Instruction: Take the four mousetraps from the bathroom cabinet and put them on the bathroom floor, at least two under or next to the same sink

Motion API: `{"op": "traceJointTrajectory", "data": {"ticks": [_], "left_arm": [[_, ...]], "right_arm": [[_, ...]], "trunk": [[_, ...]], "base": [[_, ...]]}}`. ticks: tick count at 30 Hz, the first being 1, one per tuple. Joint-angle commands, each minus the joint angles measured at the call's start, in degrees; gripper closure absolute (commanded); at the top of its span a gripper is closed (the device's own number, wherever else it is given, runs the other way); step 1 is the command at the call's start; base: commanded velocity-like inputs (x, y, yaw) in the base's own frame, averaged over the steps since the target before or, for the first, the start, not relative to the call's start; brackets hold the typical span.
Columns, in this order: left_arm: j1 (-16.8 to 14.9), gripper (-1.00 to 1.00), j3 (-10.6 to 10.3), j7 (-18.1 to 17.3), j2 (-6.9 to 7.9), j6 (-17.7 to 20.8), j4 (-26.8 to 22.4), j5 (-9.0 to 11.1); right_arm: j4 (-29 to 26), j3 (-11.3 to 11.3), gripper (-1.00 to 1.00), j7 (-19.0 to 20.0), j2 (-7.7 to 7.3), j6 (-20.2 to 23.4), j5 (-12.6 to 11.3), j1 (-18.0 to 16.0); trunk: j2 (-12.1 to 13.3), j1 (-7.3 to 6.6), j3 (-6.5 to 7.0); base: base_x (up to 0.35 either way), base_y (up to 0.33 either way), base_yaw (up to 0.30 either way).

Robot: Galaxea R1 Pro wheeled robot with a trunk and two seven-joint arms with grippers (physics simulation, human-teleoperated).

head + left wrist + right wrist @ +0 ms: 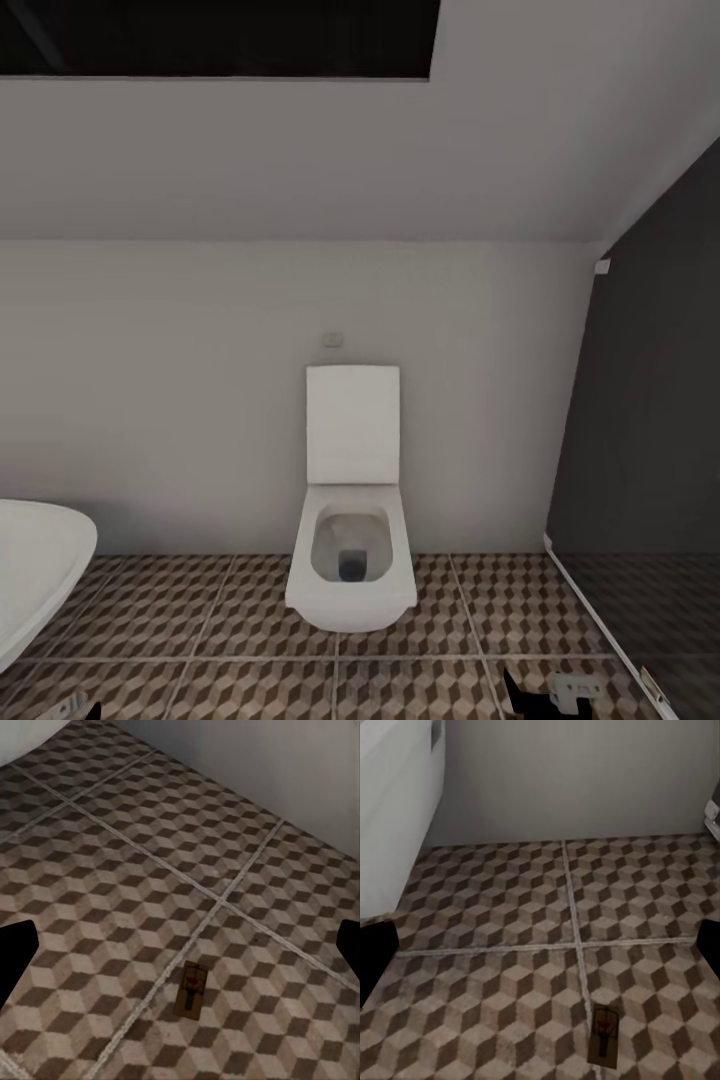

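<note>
A mousetrap (193,991) lies flat on the floor (112,892) ahead of the left fingers (15,960), which are spread and empty, likely just set down; the right fingers (375,960) are spread too.

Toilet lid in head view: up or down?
Up. The toilet lid stands upright against the wall, and the open bowl shows below it.

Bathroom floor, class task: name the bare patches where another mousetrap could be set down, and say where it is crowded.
The bathroom floor is bare between the white basin and the toilet, and between the toilet and the dark partition. In the left wrist view, open tiles surround the one mousetrap beside a grout line. It is tightest around the toilet's base.
</note>
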Motion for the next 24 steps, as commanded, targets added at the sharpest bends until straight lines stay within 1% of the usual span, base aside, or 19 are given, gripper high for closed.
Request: {"op": "traceJointTrajectory", "data": {"ticks": [1,24], "left_arm": [[-0.05,-1.00,0.11,-0.54,0.01,-0.09,0.10,0.60],[-0.05,-1.00,0.11,-0.54,-0.11,-0.10,0.10,0.63]], "right_arm": [[0.22,-0.48,-1.00,0.24,-0.04,-0.30,0.27,-0.09],[0.23,-0.48,-1.00,0.27,0.03,-0.30,0.27,-0.09]], "trunk": [[0.38,-0.23,0.12],[9.61,-5.29,4.25]], "base": [[0.000,0.000,0.000],[0.000,0.000,0.000]]}}
